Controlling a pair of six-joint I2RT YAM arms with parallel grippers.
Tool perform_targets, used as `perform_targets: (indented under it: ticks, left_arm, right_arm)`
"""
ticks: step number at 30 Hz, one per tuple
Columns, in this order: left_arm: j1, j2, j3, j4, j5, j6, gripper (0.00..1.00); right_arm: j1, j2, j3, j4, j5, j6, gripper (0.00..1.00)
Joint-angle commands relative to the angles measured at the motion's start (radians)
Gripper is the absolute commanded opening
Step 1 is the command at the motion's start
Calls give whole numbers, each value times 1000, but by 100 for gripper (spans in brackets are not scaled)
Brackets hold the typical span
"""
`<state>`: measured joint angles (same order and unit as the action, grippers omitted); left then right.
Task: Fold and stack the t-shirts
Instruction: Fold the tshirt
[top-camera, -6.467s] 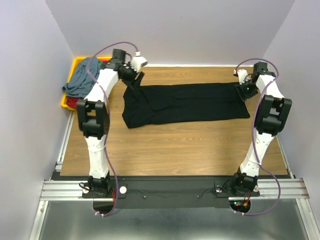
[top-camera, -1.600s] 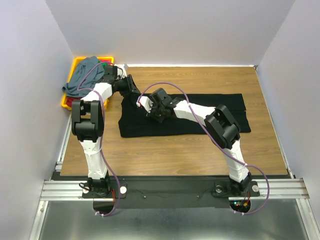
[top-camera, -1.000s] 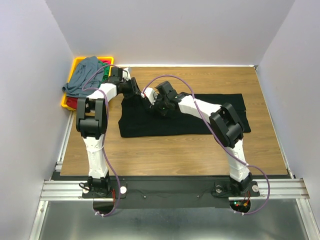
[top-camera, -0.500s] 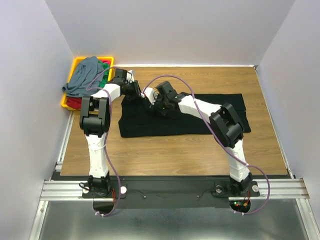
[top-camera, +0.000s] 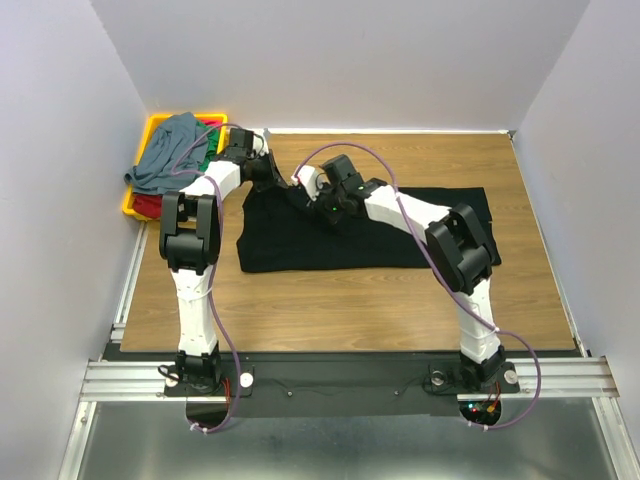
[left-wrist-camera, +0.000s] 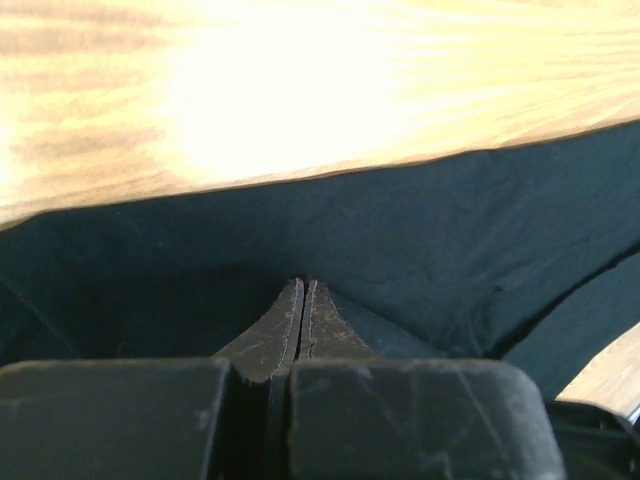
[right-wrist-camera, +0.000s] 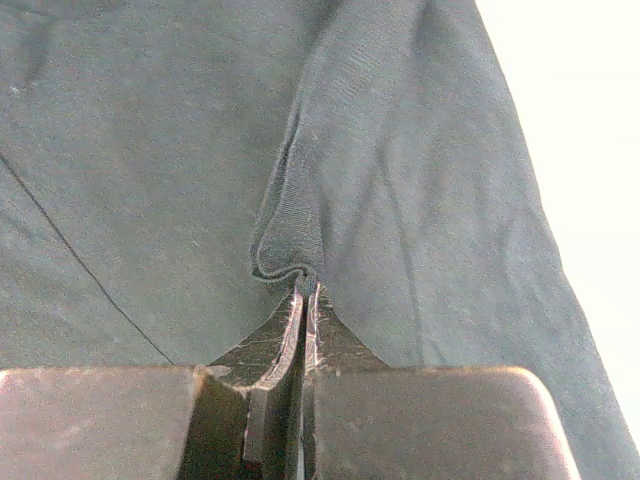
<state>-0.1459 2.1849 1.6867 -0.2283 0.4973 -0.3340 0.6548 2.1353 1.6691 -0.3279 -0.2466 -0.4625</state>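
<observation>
While the black t-shirt is lying long and flat across the middle of the table, running from 9 to 3 o'clock, both arms are working its far-left end. The right gripper is sitting at abt 11 o'clock of the shirt's centre, jaws together and pinching a small raised ridge of black cloth (its wrist cam is showing that ridge running straight into the tips). The left gripper is pressing at the shirt's 10 o'clock corner with jaws fully together. Cloth is lying at the tips, but I cannot tell whether any is caught btwn them.

That doubt is making the main risk. If the left one is gripping nothing, only the right side is going to rise, skewing the fold. The right pinch is looking shallow too, so a quick pull is likely to be slipping it free. The grippers are sitting near each other, so crossing paths is inviting a knock, and the right forearm, reaching over the shirt, is liable to be dragging it. At the table's 10 o'clock the grey-blue shirt is spilling over the yellow tray, near enough for the left arm's cable to be snagging it.
</observation>
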Motion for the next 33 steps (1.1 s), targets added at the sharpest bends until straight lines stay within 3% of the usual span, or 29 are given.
perform_targets:
  ticks: [1,22,33]
  left_arm:
    - [-7,-22,79,7,12,13,0]
    - [-26,62,249,-22,9,7,0]
    - [-21,33,197,-25,18,49,0]
  right_arm:
    - [-41,-74,60,47,-14,36,1]
    - [-139,-32,86,90,-45,76,0]
    - [-144,-26,77,92,-40,45,1]
